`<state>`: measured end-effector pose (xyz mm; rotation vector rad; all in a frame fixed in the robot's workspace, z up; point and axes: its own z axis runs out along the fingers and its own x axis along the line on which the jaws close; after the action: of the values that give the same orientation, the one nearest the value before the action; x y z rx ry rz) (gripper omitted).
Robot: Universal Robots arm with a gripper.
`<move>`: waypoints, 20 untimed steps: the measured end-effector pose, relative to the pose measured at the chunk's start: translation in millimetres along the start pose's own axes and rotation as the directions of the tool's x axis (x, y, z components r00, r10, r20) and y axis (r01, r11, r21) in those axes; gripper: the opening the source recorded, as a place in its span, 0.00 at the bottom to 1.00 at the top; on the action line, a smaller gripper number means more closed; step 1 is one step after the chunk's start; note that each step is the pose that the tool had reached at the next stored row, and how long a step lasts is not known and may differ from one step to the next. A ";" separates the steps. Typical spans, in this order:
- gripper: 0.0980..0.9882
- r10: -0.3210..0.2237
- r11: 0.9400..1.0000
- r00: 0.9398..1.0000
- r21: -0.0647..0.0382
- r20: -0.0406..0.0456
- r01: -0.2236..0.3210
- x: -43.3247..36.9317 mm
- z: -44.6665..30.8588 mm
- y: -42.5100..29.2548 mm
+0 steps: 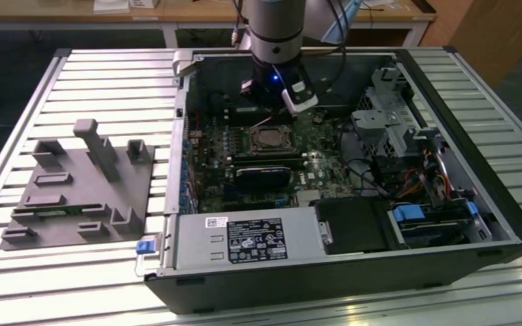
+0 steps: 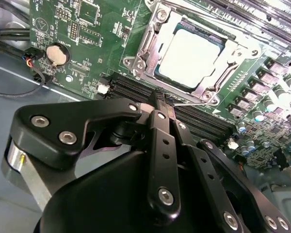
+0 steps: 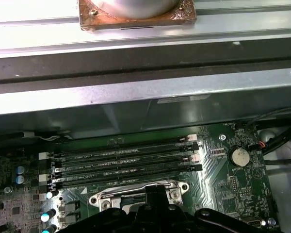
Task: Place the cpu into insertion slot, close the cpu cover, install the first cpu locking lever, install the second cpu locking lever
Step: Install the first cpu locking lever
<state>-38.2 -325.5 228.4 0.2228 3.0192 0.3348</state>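
Nothing here can be read with any certainty. In the exterior view, the grey metal box [image 1: 188,248] inside the computer case [image 1: 334,288] carries a white sticker [image 1: 217,222] and a black label [image 1: 256,242], both with print too fine to make out. In the first wrist view, tiny white lettering on the memory slots [image 3: 126,167] is equally illegible.

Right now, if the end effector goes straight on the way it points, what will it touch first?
Probably the black memory slots beside the metal cover; the end effector points at that border, so it could be the cover's edge instead.
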 end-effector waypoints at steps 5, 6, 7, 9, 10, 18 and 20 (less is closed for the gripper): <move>0.01 -0.003 1.000 1.000 0.003 0.010 0.002 1.2 5.1 1.6; 0.01 -0.003 1.000 1.000 0.005 0.012 0.003 1.4 6.4 1.9; 0.01 -0.004 1.000 1.000 0.006 0.014 0.004 1.6 7.3 2.1; 0.01 -0.005 1.000 1.000 0.009 0.018 0.005 1.8 8.9 2.9; 0.01 -0.005 1.000 1.000 0.011 0.019 0.005 2.0 9.6 3.5; 0.01 -0.015 1.000 0.998 0.016 0.058 0.014 7.4 14.0 4.0; 0.01 -0.017 1.000 0.998 0.014 0.069 0.016 9.3 14.8 3.7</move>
<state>-45.1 -317.4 214.2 0.2059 2.9548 0.2985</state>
